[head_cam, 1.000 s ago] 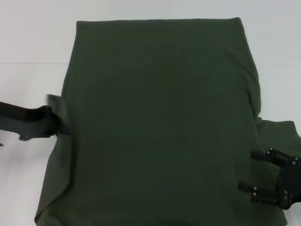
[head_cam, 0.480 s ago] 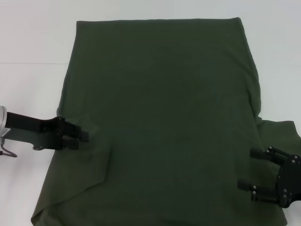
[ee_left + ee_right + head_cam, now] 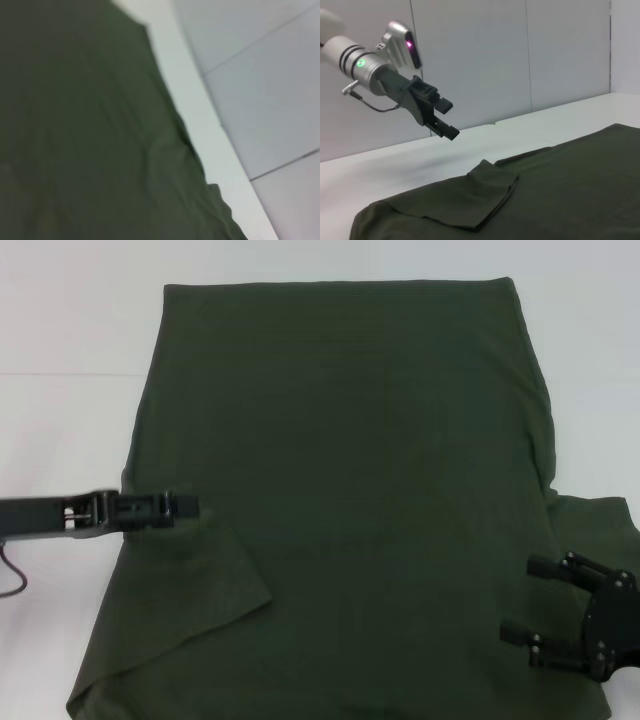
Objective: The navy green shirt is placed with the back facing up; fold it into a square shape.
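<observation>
Head view, shirt: navy green shirt (image 3: 350, 490) spread back-up across most of the frame on the white table (image 3: 60, 320), collar end toward the lower edge.
Head view, left sleeve: now folded inward as a triangular flap (image 3: 215, 575) at lower left; a second ago hanging off the shirt's left edge.
Head view, left gripper (image 3: 185, 506): at mid left, moved inward over the shirt edge since a second ago, above the flap.
Head view, right gripper (image 3: 530, 600): at lower right over the unfolded right sleeve (image 3: 595, 525), fingers spread, nothing held, unmoved.
Left wrist view: only shirt cloth (image 3: 85, 135) and table edge; own fingers not shown.
Right wrist view, left gripper (image 3: 446, 119): upper left, lifted clear above the flap (image 3: 480, 192), jaws parted, released.
Meaning: left sleeve fold judged done; right sleeve likely next.
</observation>
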You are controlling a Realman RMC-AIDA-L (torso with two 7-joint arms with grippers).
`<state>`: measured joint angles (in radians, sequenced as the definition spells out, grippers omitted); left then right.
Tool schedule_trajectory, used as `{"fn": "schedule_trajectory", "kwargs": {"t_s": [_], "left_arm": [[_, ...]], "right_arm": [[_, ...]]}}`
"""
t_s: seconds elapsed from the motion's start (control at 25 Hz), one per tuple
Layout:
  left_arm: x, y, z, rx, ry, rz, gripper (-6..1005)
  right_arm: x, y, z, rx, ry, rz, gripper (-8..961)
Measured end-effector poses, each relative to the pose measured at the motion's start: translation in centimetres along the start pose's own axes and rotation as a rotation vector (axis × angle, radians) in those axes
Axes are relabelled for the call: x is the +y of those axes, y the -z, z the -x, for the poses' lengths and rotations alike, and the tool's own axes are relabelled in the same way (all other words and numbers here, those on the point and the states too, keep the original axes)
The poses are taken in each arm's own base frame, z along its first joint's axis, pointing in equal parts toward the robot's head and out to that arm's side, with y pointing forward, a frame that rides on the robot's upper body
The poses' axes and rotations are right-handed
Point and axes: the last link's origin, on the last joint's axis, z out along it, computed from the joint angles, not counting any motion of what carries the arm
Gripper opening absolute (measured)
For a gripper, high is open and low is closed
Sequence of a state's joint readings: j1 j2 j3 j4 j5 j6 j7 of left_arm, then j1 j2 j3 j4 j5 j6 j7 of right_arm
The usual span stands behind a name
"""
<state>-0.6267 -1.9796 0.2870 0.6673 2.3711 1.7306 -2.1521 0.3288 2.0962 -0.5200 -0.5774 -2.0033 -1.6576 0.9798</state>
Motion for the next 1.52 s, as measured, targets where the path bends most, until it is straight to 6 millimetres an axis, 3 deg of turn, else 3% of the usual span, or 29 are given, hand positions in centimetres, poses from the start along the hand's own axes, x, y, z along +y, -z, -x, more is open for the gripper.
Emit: {"fn": "schedule_trajectory", "kwargs": {"t_s": [0.12, 0.4, 0.6, 0.76, 0.96, 1.24, 1.36, 1.52], "left_arm": [[0.2, 0.5, 2.0, 0.035, -0.211, 0.06, 790], [-0.2, 0.8, 6.4, 0.144, -0.606, 0.065, 799], [-0.9, 1.1, 8.5, 0.103, -0.776, -0.009, 815], [-1.2, 1.3, 8.7, 0.087, -0.792, -0.038, 831], [-0.8, 1.5, 8.6, 0.099, -0.799, -0.018, 842], [-0.3, 1.4, 8.3, 0.092, -0.82, 0.012, 840], [-0.2, 1.3, 8.1, 0.089, -0.828, 0.018, 838], [-0.2, 1.3, 8.1, 0.087, -0.834, 0.019, 837]], "right_arm": [[-0.1, -0.2, 0.0, 0.002, 0.001, -0.004, 924], [-0.5, -0.4, -0.1, 0.007, -0.007, -0.024, 924], [-1.0, 0.1, -0.1, -0.013, -0.018, -0.075, 925], [-2.0, 1.6, 0.3, -0.031, -0.116, -0.15, 925], [-3.4, 5.2, 2.9, -0.02, -0.305, -0.195, 925], [-5.6, 9.9, 5.9, 0.12, -0.717, -0.342, 922], [-6.7, 10.7, 6.4, 0.245, -0.839, -0.417, 920], [-7.7, 10.1, 6.9, 0.399, -0.948, -0.476, 917]]}}
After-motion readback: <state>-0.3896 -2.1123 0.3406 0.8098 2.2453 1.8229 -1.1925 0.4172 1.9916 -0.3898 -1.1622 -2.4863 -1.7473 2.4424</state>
